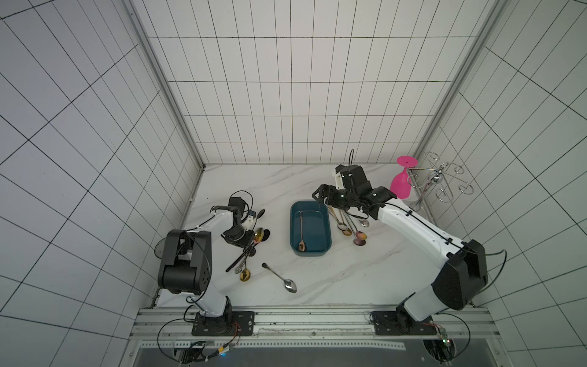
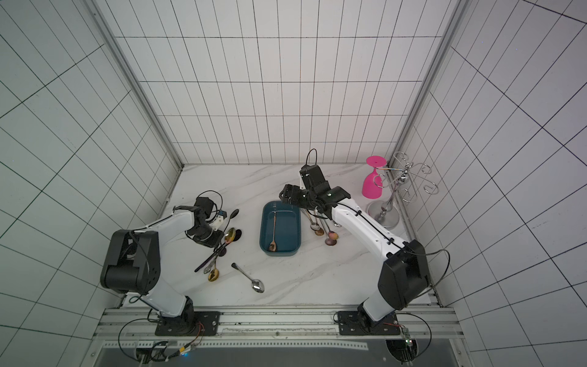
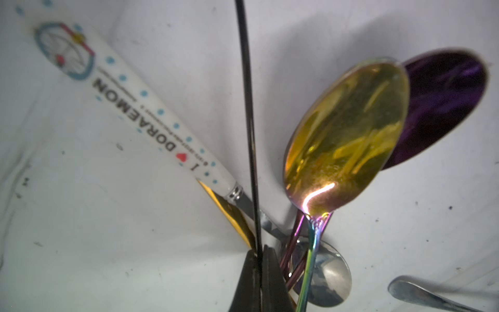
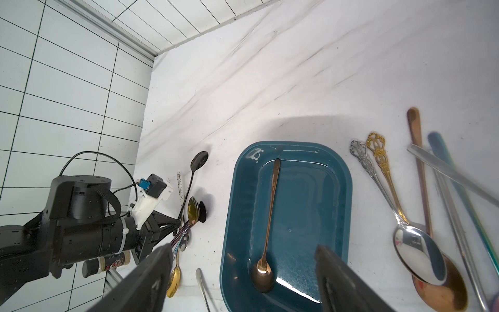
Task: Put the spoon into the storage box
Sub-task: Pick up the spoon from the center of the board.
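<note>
Now, with the left gripper [image 3: 261, 252] clenched on the long black spoon [image 3: 244, 81] at the left, it should lift straight up, clear of the other spoons [image 3: 345, 135] tangled there, before swinging right to the dark teal plastic storage box [image 1: 309, 253] mid-table, where the right gripper [image 4: 243, 247] hangs, jaws spread.

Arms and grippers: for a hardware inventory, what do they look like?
The left arm and right arm share white links, bulky black joint housings and thin black cables looped outside. The left gripper and right gripper are black, with flat tapered fingers.
</note>
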`<action>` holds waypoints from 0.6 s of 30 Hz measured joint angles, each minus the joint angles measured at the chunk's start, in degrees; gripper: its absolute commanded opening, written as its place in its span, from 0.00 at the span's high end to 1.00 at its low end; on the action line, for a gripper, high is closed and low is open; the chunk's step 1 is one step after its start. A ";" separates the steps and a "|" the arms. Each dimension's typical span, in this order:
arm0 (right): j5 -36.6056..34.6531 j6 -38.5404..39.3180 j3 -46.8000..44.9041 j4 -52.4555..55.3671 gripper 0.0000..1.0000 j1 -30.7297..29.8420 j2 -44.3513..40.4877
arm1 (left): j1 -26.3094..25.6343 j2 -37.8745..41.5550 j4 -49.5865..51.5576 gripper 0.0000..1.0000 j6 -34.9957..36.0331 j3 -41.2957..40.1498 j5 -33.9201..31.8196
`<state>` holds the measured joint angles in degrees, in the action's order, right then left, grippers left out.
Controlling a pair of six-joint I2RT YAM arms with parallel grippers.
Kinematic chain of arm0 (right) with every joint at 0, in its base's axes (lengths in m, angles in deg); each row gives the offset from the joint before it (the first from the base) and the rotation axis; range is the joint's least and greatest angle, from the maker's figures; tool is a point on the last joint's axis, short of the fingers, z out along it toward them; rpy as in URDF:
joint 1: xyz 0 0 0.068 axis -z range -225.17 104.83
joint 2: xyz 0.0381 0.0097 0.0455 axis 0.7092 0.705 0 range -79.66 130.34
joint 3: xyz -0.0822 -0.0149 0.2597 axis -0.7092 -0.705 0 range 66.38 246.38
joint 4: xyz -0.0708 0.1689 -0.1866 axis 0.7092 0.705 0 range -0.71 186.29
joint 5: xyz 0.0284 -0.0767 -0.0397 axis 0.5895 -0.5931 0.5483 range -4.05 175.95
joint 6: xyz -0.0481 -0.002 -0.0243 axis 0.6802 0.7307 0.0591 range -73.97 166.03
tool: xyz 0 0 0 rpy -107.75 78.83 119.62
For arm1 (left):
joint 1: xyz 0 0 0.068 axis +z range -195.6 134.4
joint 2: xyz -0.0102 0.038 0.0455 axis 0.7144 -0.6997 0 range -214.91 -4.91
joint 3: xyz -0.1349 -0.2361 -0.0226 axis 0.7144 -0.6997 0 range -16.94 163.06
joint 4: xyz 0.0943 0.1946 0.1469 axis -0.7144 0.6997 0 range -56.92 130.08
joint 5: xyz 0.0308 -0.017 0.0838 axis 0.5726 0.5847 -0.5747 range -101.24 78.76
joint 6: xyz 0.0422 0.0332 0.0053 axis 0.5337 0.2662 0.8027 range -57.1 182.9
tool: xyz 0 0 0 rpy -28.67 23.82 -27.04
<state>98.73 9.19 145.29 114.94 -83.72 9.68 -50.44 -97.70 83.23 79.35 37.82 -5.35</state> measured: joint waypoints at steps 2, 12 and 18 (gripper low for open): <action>0.02 0.17 0.00 0.00 0.14 0.20 -0.02 | -0.87 1.68 0.31 1.00 0.22 0.33 -0.74; -1.66 9.51 -0.24 2.29 0.15 0.35 -4.42 | -5.62 10.10 2.05 1.00 8.83 8.41 -6.05; -4.59 24.57 -3.61 2.19 0.16 0.35 -15.13 | -10.88 14.01 2.36 1.00 21.55 13.68 -5.77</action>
<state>94.14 33.76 141.69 117.13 -83.37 -5.45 -61.32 -83.69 85.59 100.90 51.50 -11.12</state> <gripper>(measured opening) 0.846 0.043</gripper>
